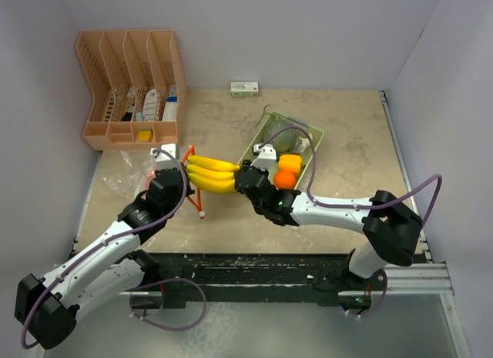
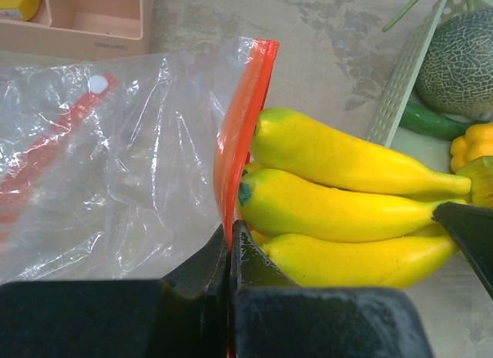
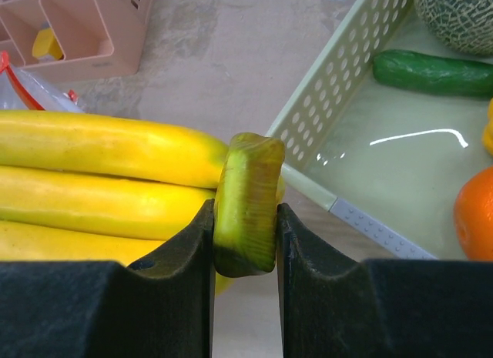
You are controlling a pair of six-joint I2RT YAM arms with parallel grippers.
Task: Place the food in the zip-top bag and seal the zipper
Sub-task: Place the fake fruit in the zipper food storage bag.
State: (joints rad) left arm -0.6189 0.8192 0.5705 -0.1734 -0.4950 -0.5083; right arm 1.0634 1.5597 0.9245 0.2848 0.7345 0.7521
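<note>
A yellow banana bunch (image 1: 209, 175) hangs between both arms. My right gripper (image 3: 245, 219) is shut on its green stem (image 3: 248, 196). The clear zip-top bag (image 2: 115, 165) lies to the left, and my left gripper (image 2: 229, 246) is shut on its orange zipper edge (image 2: 243, 119), holding the mouth upright. The banana tips (image 2: 266, 131) touch that orange edge at the mouth. The netted melon (image 3: 462, 15), dark green cucumber (image 3: 435, 71) and orange (image 3: 474, 212) lie in the pale green basket (image 3: 339, 88).
A pink desk organizer (image 1: 131, 88) stands at the back left, close behind the bag. A small white box (image 1: 244, 88) lies against the back wall. The basket (image 1: 266, 131) sits just right of centre, with walls on three sides.
</note>
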